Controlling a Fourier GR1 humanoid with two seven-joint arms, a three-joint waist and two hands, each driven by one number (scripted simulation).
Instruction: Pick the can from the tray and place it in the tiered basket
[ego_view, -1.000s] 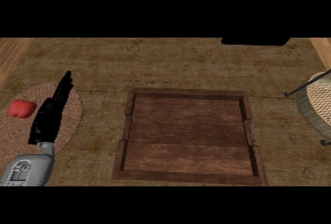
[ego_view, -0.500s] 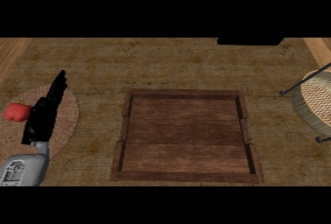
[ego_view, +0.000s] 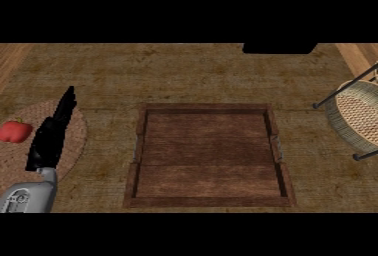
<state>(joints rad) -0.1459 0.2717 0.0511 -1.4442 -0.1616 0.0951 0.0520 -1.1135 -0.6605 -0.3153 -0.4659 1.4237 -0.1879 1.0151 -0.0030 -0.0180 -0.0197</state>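
Observation:
A brown wooden tray (ego_view: 209, 202) lies in the middle of the counter, and I see nothing inside it. No can shows anywhere in the head view. The wicker tiered basket (ego_view: 354, 122) with dark metal legs stands at the right edge, partly cut off. My left hand (ego_view: 52, 135) is at the left, fingers straight and pointing away from me, edge-on, over a round woven mat (ego_view: 74, 150). It holds nothing. My right hand does not show.
A red pepper-like object (ego_view: 13, 131) sits at the far left edge, on the mat beside my left hand. A dark block (ego_view: 279, 48) lies at the counter's far edge. Wooden trim runs along the left and right top corners.
The view has drifted slightly, so the tray, the basket and the red object sit a little further left. My left hand stays open in much the same pose.

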